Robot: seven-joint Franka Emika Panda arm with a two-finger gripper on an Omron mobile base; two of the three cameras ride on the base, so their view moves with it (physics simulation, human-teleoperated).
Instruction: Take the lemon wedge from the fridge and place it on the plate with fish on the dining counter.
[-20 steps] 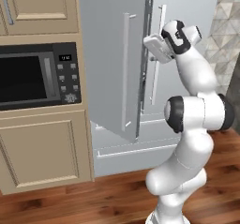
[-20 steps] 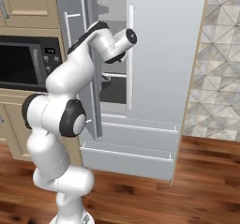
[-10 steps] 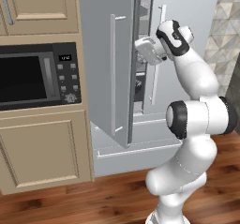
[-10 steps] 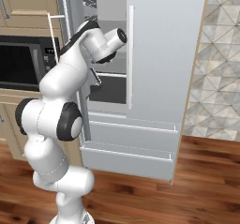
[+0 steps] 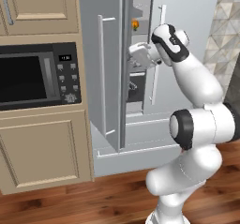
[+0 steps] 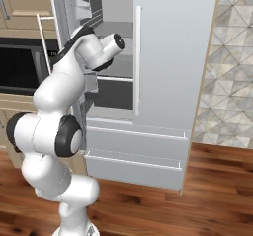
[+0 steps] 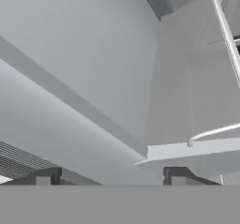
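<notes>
Hand [image 7: 110, 176] released, inside open fridge [image 5: 140, 129]; orange item [image 5: 135, 25] above it

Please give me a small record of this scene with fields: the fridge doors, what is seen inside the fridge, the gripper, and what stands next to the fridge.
fridge: left door swung open, right door shut
inside: grey shelves; small orange item on an upper shelf, too small to identify
gripper: open, empty, reaching into the fridge opening, fingertips apart with nothing between them
left of fridge: black built-in microwave in beige cabinets
floor: reddish-brown wood
</notes>
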